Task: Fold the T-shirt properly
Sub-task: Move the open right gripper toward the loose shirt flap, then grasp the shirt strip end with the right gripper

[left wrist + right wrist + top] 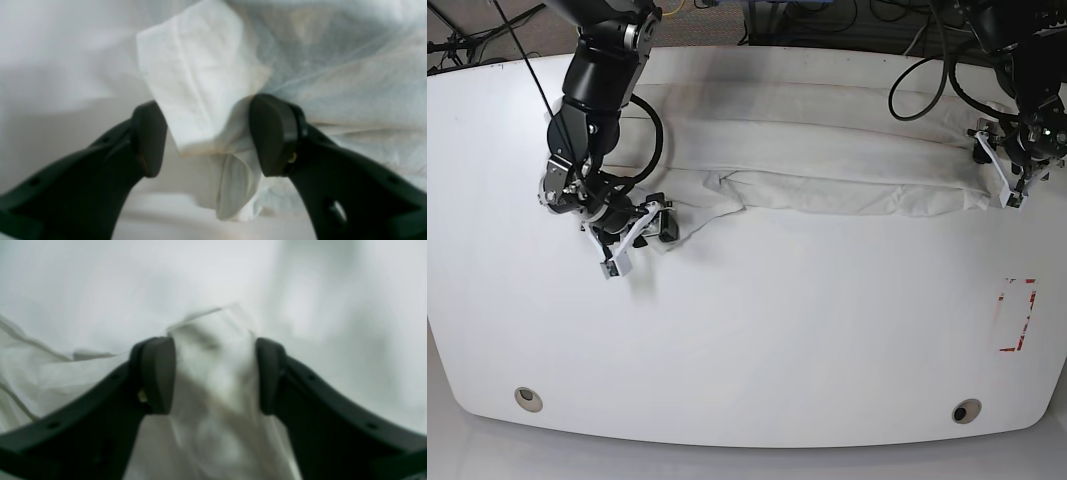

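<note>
Left claw [206, 136]: jaws spread, a bunched fold of the T-shirt [200, 86] sits between the pads; the right-hand pad touches cloth, the left-hand pad stands clear of it, so it is released, not clamped. Right claw [215, 375]: a thick wad of the same cloth fills the gap between both pads; the view is blurred, but it is still closing around the wad, not yet clenched on it.

In the base view the left claw [1005, 165] is at the cloth's end near one table edge, the right claw [632, 228] at the opposite end. The T-shirt [827, 160] lies stretched in a long band between them across the far half of the white table [757, 340], its near edge rolled into a wrinkled ridge.

Fabric is thin, soft, off-white, creased, faintly translucent where single-layered. Bare table lies open on the near side. A red-outlined rectangle mark [1017, 315] sits near the table's edge below the left claw. Two round holes [527, 398] sit along the near rim.
</note>
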Available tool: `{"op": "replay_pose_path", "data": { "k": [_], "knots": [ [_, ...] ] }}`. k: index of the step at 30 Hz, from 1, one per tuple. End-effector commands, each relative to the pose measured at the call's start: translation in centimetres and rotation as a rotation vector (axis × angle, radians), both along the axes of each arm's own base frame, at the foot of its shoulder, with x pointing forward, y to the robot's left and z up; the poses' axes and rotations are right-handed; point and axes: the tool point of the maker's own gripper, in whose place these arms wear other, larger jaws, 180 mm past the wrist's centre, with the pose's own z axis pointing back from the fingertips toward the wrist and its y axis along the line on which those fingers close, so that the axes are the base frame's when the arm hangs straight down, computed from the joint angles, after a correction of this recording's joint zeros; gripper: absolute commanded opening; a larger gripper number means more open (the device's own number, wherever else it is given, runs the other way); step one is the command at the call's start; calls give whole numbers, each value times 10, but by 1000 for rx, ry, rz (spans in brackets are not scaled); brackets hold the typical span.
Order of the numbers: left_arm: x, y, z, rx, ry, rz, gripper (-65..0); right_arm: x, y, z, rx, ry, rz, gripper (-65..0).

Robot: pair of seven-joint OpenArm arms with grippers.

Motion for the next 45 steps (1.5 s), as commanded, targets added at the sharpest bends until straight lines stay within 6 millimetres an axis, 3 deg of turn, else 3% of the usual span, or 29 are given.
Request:
{"op": "replay_pose_path", "data": {
  "k": [1, 8, 12, 15, 22, 27, 40, 45],
  "knots": [
    [-7, 1, -4, 18, 42, -4, -260, -1, 1, -1, -20, 21, 17, -388],
    [-7, 2, -4, 20, 41, -5, -260, 2, 1, 2, -20, 11, 16, -650],
    [-7, 2, -4, 21, 42, -4, -260, 9, -6, 21, -46, -51, 2, -648],
    [-7, 2, -4, 21, 42, -4, -260, 14, -13, 47, -90, -123, -2, -650],
    [-7, 2, -4, 21, 43, -4, -260, -8, -21, 88, -164, -174, 19, -650],
    [-7, 2, -4, 21, 43, -4, -260, -36, -43, 103, -220, -177, -31, -650],
    [-9, 8, -2, 35, 49, -5, -260, -104, -75, 94, -164, -109, -125, -650],
    [-10, 9, -2, 37, 50, -5, -260, -119, -87, 88, -161, -83, -151, -650]
  ]
}}
